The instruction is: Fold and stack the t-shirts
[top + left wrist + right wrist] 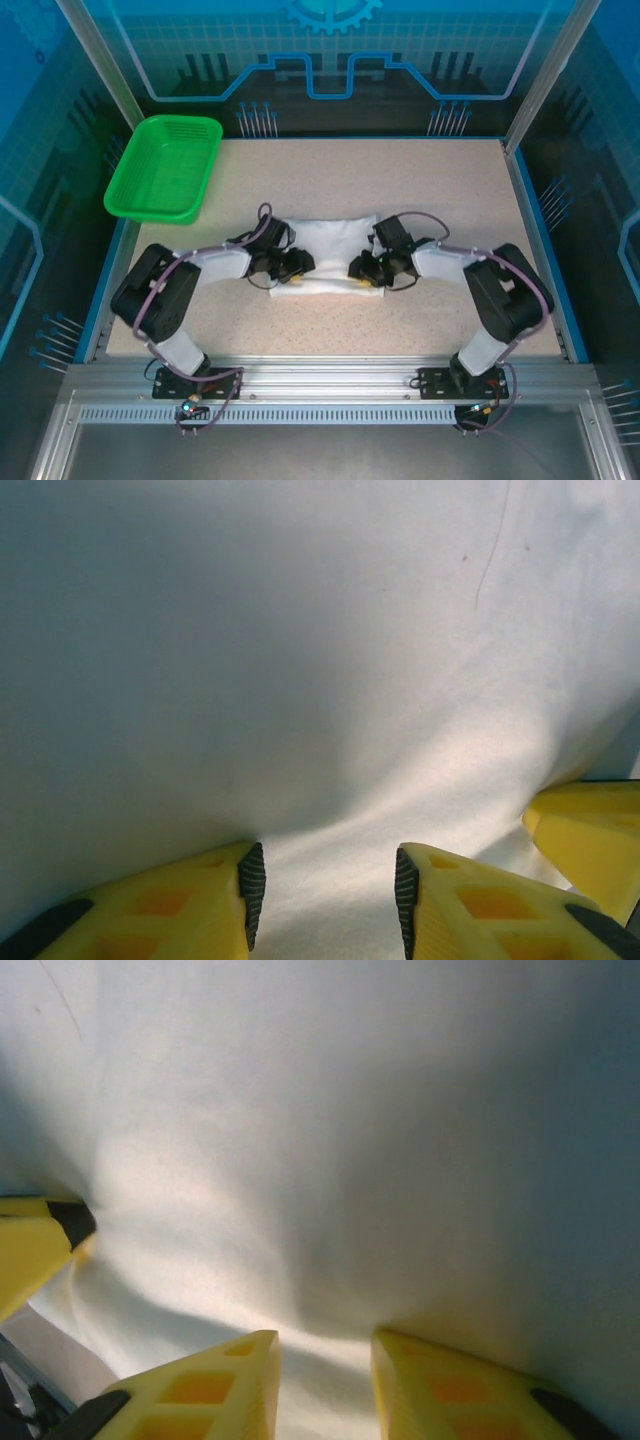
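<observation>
Progress: one t-shirt (325,240) lies mid table (430,180), folded to a compact rectangle; further folding and stacking judged outstanding | Left gripper (322,885): at shirt's near edge, jaws half apart, cloth puckered between them, grasp cannot be told | Right gripper (325,1360): likewise

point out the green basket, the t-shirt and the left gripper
green basket (165,165), top external view, its bare mesh floor
t-shirt (325,243), top external view, middle of the folded cloth
left gripper (328,888), left wrist view, midway between its yellow fingertips
</observation>
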Controlling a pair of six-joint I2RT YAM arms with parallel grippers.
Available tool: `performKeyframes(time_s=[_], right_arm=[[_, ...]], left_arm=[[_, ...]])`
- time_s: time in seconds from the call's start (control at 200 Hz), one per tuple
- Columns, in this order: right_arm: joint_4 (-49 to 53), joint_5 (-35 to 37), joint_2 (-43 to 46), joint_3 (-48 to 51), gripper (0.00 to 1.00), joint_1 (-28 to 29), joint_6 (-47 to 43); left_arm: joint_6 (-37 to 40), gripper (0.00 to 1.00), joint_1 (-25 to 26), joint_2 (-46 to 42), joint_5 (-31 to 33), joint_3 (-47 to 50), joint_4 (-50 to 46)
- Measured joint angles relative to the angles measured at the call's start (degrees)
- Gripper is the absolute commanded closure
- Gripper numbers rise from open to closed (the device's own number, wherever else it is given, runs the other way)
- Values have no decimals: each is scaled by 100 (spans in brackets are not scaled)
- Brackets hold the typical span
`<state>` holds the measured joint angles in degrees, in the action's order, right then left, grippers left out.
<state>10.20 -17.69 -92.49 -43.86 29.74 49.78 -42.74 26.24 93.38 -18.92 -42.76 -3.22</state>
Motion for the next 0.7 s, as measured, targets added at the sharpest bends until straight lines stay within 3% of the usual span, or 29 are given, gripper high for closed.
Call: performKeyframes(time_s=[0.175, 0.26, 0.315, 0.425, 0.56, 0.7], right_arm=[[597, 575, 1027, 579, 44, 459, 387], [896, 994, 1565, 614, 43, 501, 518], [1038, 1276, 1856, 531, 46, 498, 538], [1224, 1604, 1821, -44, 59, 428, 468], [1246, 1690, 881, -1344, 74, 245, 190], [1067, 1499, -345, -2273, 80, 72, 4]], left_arm=[[-247, 50, 57, -1102, -39, 817, -424], [-299, 49, 55, -1499, 48, 750, -874], [-275, 52, 44, -1578, 131, 503, -1161], [-160, 67, -63, -1360, 245, -328, -1401], [-125, 76, -374, -730, 452, -1029, -1056], [-81, 78, -647, 256, 682, -1471, -933]])
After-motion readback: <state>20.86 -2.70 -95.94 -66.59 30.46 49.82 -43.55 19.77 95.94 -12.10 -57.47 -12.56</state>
